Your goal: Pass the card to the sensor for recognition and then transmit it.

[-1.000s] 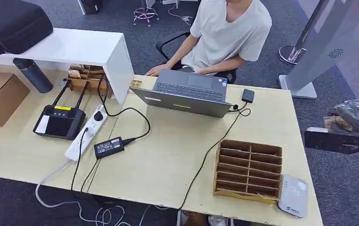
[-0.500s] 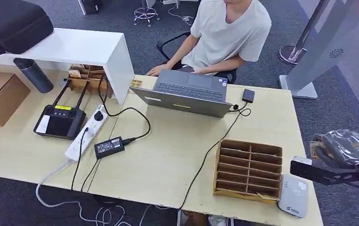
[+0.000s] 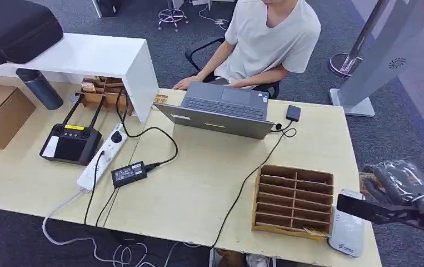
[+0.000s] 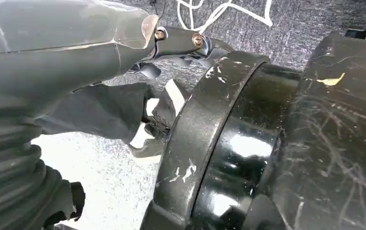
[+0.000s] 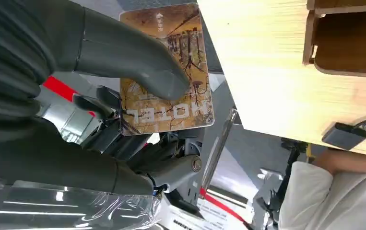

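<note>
My right hand (image 3: pixel 401 179), wrapped in clear plastic, hangs just off the table's right edge and pinches a brown card (image 3: pixel 367 179). In the right wrist view the card (image 5: pixel 171 103) reads HOTEL and lies under the grey thumb (image 5: pixel 137 62) of the right hand (image 5: pixel 51 124). The white card sensor (image 3: pixel 347 231) lies flat on the table's front right corner, just below and left of the hand, partly crossed by a dark bar on my wrist. My left hand (image 4: pixel 113 96) hangs low beside my body, its thumb apart from its dark fingers, holding nothing.
A wooden slotted box (image 3: pixel 293 200) stands just left of the sensor. A person in a white shirt (image 3: pixel 270 39) sits behind an open laptop (image 3: pixel 220 108). Cables, a power strip (image 3: pixel 103 157) and a black controller (image 3: pixel 69 143) lie at the left. The table edge (image 5: pixel 267 81) runs close by the card.
My right hand has come down and toward me with the card, from level with the table's middle to just beside the sensor. Nothing on the table moved.
</note>
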